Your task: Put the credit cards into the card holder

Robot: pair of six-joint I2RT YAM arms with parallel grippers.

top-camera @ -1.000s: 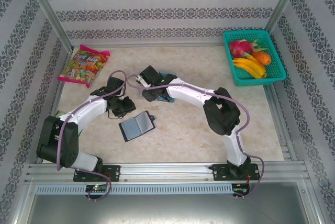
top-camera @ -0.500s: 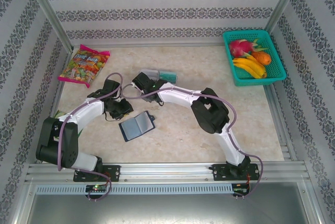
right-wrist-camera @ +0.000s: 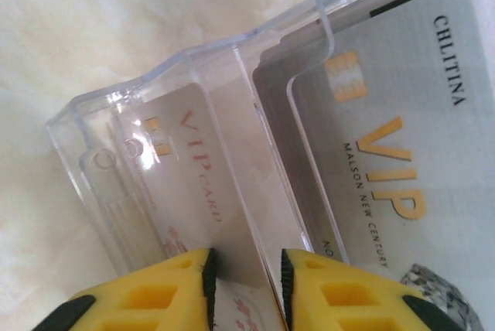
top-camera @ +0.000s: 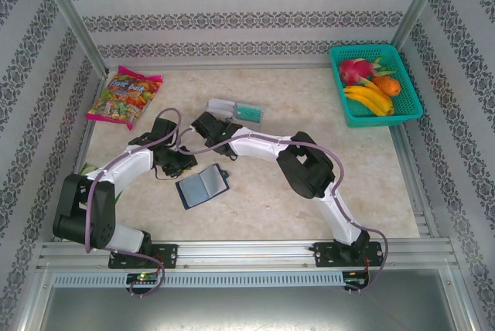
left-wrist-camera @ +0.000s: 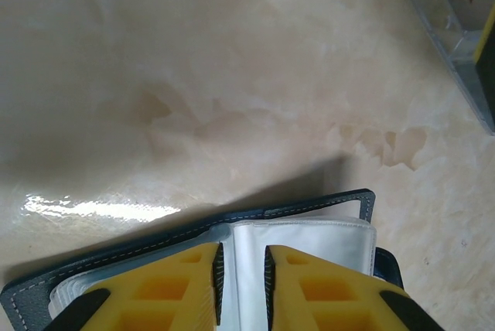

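Presently right gripper [right-wrist-camera: 246, 263] straddles a card [right-wrist-camera: 248, 312] in the clear tray [right-wrist-camera: 77, 118], jaws narrow, grip unproven; lift straight up. Left gripper [left-wrist-camera: 241, 269] hovers part open over card holder [left-wrist-camera: 309, 238].

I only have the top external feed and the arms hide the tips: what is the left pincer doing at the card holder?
Observer: The left pincer hovers part open over the open card holder.
Operator: And the right one?
Observer: The right pincer is down at the clear tray, something pale between its fingers; grip unclear.
Operator: Which cards are there?
Observer: A white VIP card and a grey VIP card, in different compartments.
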